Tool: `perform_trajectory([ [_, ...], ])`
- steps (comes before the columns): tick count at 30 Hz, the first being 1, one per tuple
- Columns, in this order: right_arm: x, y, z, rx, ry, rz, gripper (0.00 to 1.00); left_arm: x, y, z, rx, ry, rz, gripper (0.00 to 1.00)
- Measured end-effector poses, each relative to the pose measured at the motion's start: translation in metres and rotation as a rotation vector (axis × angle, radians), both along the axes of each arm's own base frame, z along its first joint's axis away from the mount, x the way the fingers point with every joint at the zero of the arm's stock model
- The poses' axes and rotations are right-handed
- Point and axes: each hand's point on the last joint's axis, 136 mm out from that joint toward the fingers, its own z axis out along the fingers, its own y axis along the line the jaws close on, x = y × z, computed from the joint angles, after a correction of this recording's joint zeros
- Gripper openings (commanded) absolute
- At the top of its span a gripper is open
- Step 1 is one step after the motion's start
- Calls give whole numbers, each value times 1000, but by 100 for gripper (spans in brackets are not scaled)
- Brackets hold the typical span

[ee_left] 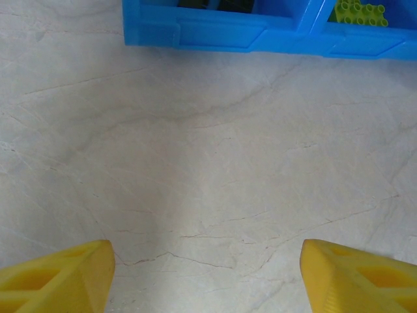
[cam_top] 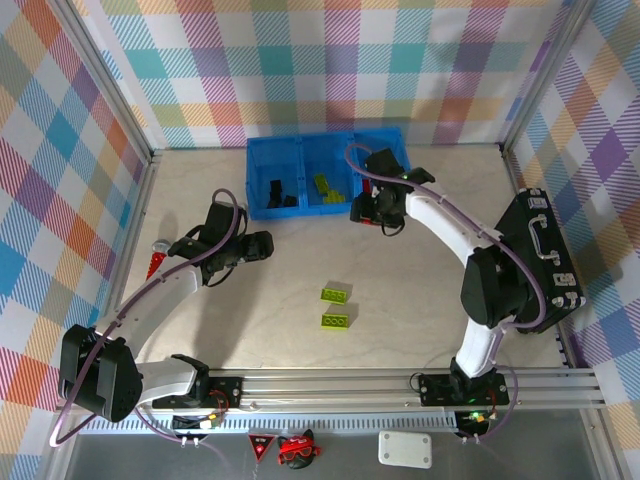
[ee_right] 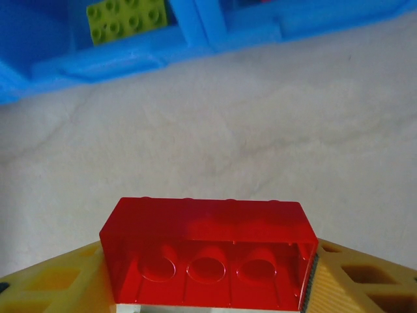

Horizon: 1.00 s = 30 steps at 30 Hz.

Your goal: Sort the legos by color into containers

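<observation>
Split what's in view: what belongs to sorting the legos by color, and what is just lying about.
Job in hand:
- blue bin
- red lego, gripped by the right tool
- two loose lime legos
- black legos and lime legos, already binned

Lying about:
- black case with a handle
- small red object, far left

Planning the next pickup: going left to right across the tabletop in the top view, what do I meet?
small red object → left hand → two green legos → black case

One red lego (ee_right: 208, 254), two loose greens (cam_top: 335, 294) (cam_top: 336, 320)
</observation>
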Motion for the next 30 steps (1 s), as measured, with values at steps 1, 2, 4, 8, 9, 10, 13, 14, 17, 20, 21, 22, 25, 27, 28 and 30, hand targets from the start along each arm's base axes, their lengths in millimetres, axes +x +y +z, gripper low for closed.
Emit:
perform_trajectory([
  [1, 6, -2, 0, -1, -5, 1, 62, 0, -1, 0, -1, 1, -1, 75],
  [2, 13, -5, 0, -2, -10, -3, 62, 0, -1, -1, -1, 3, -1, 75],
  [4, 30, -12, -1, -5, -20, -11, 62, 0, -2, -2, -2, 6, 0, 75],
  [8, 61, -24, -2, -9, -44, -35, 61, -1, -5, -2, -4, 10, -6, 75],
  [9, 68, -27, -2, -10, -48, -42, 61, -1, -6, -2, -5, 11, -7, 74],
  [10, 75, -30, -2, -10, -53, -47, 61, -1, -8, -2, -5, 11, -10, 74],
  [13, 97, -36, -2, 0, -69, -63, 61, 1, -11, 0, -8, 9, -14, 74],
  [14, 104, -37, -3, 4, -73, -70, 61, 1, -11, 1, -8, 7, -14, 74],
  [17, 122, -41, -5, 16, -85, -94, 61, 1, -11, 1, -9, 6, -12, 74],
  [20, 137, -42, -10, 33, -87, -133, 62, 1, -12, 0, -2, 10, -12, 74],
  [21, 142, -41, -11, 40, -89, -146, 62, 2, -12, 0, 1, 12, -11, 74],
  [22, 146, -40, -13, 49, -88, -161, 62, 3, -12, 0, 3, 13, -9, 74],
  [25, 156, -38, -20, 71, -82, -207, 63, 6, -13, 0, 9, 17, -5, 74],
  [27, 158, -38, -26, 81, -70, -238, 64, 5, -15, -1, 9, 19, -10, 74],
  [28, 159, -38, -30, 85, -63, -260, 64, 4, -16, -1, 11, 21, -14, 74],
  [30, 161, -39, -35, 92, -55, -300, 65, 3, -16, -1, 18, 26, -15, 74],
])
